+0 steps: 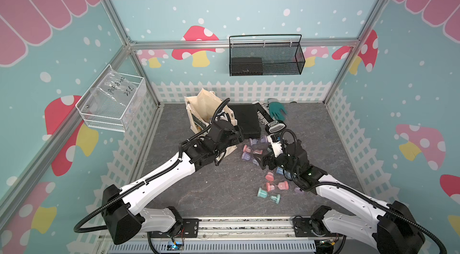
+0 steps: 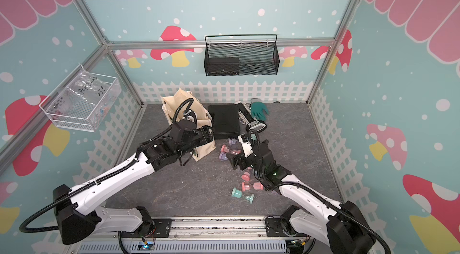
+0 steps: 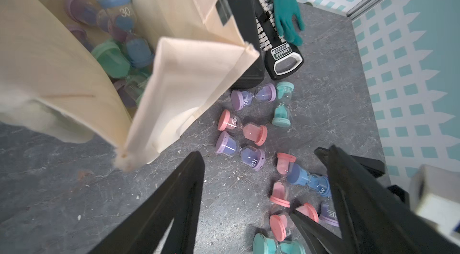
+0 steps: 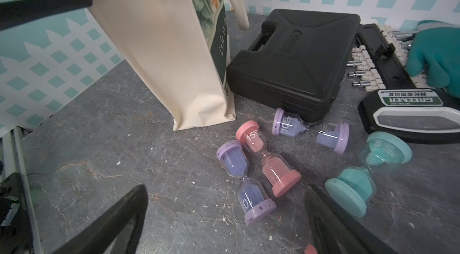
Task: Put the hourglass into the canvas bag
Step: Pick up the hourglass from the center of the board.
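The canvas bag stands open on the table, leaning a little. The left wrist view looks into its mouth. Several hourglasses lie piled at the bottom, among them a blue hourglass marked 30, a green hourglass and a purple hourglass.

More lie loose on the table just beside the bag, on the same side as the black case. A lilac hourglass marked 10 rests against the case's edge. Nearer the bag's bottom corner, a pink hourglass marked 15 and a second lilac hourglass lie side by side, touching. A teal hourglass lies a little farther from the bag. Well apart from the bag, in both top views, a pink one and a teal one lie close together.

The left fingers are spread apart with nothing between them. They hang above the table just beside the bag's open corner, over the loose hourglasses. The right fingers stand wide apart and empty, well above the table near the bag's bottom corner. The pink and lilac pair lie just ahead of their tips, untouched.

The black case lies flat right beside the bag. On its far side from the bag is a socket rail with a green glove resting on it.
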`<action>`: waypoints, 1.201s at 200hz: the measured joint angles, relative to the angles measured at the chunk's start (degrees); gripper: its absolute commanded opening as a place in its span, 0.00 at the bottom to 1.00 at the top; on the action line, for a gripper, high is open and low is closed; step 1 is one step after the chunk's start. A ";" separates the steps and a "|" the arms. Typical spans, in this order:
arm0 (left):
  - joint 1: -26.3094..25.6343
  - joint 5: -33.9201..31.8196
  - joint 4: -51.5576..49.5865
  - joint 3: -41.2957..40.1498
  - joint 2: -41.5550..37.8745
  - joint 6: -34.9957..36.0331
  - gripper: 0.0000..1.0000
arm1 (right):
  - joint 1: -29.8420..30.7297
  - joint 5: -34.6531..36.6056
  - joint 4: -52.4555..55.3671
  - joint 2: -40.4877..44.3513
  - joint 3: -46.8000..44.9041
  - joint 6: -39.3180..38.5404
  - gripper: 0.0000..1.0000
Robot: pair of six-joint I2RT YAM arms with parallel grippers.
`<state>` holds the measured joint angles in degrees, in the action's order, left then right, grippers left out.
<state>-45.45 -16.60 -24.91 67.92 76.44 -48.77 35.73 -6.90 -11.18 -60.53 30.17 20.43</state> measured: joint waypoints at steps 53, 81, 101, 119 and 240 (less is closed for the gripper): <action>-3.26 1.03 2.67 -1.57 8.48 -5.70 0.78 | -0.11 3.02 2.08 1.33 -1.99 1.53 1.00; -4.22 1.31 3.80 -1.55 13.86 -8.76 0.77 | -0.17 3.50 2.78 1.57 -2.93 1.95 1.00; -4.22 1.46 4.02 -1.46 18.05 -11.10 0.77 | -0.24 3.87 3.17 1.60 -3.21 1.99 1.00; -4.20 1.51 4.00 -1.25 21.51 -13.03 0.77 | -0.76 4.55 3.76 1.60 -3.23 2.34 1.00; -4.66 -0.39 2.12 4.98 32.92 -22.21 0.73 | -5.16 3.21 4.57 1.60 -5.11 3.23 1.00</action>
<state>-50.11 -16.99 -22.79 72.90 109.36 -70.98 30.57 -3.68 -6.61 -58.94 25.06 23.66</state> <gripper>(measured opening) 0.735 0.995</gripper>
